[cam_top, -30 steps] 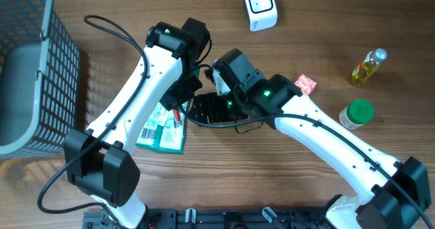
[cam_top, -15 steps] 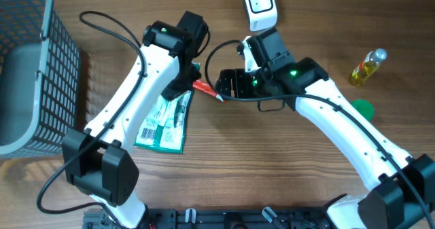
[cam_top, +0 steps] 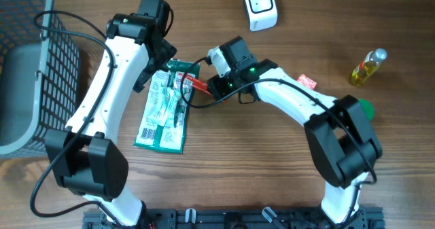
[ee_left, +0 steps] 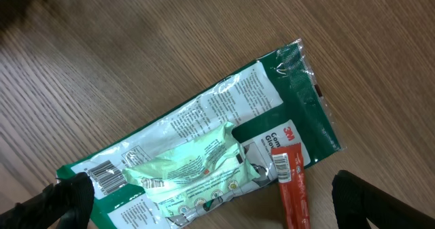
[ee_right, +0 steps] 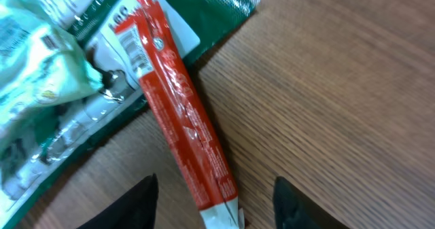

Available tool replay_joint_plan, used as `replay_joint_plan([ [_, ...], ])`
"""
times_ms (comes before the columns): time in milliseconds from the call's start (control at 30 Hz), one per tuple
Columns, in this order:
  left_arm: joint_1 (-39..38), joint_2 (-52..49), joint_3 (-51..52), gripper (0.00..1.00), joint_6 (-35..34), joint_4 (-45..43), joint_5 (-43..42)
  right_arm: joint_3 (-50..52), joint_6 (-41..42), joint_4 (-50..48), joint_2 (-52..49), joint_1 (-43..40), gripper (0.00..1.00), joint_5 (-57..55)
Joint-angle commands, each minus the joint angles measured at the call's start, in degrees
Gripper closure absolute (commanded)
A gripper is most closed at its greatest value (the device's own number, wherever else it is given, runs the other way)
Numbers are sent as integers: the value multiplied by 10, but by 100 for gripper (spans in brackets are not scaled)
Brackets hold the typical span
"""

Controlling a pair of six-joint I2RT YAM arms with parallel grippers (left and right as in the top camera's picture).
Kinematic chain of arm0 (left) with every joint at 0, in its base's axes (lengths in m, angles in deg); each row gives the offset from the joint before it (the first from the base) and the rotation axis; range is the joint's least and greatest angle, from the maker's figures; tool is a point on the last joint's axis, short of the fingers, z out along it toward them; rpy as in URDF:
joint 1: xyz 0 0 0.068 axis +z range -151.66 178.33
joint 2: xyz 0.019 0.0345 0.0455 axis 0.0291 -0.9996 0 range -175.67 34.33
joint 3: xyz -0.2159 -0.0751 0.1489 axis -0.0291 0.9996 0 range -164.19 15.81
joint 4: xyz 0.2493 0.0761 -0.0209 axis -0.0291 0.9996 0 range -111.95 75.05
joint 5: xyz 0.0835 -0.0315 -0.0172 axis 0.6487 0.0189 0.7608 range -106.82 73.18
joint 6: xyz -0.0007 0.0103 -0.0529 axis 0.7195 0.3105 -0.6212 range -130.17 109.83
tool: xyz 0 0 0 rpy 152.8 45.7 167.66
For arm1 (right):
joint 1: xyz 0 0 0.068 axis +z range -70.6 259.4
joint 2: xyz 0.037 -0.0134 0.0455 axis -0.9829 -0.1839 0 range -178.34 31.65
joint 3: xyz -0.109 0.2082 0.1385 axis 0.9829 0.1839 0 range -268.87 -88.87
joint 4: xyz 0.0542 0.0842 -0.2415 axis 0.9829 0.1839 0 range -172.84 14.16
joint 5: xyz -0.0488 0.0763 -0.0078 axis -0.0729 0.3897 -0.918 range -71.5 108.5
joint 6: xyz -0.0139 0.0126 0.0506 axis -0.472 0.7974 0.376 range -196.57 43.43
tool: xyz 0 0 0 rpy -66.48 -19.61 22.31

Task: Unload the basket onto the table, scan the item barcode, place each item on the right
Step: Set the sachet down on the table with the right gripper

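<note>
Left pincer point(ee_left: 212, 191): one, jaws spread wide, gripping nothing, above the green packet point(ee_left: 197, 147).
Right pincer point(ee_right: 216, 202): one, jaws partly apart, empty.
Red stick point(ee_right: 180, 113): one, its near end between the right pincer's fingers and untouched, its barcode end lying on the packet's corner.
Green packet: one, flat on the bench point(cam_top: 272, 174).
Scanner point(cam_top: 259, 6): one, well beyond the right pincer.
Others: one oil bottle point(cam_top: 367, 67), one basket point(cam_top: 27, 73).
</note>
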Motion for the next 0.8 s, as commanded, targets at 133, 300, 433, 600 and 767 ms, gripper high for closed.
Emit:
replay_joint_plan([
  [133,0,-4,-9,0,-1,0,11,0,6,6,-37,-1,58,-6],
  [300,0,-4,-9,0,-1,0,11,0,5,0,-37,-1,58,-31],
  [433,0,-4,-9,0,-1,0,11,0,6,32,-38,-1,59,-98],
  [600,0,-4,-9,0,-1,0,12,-9,110,130,-29,-7,66,-155],
  [767,0,-4,-9,0,-1,0,12,-11,143,300,-15,-8,45,-61],
])
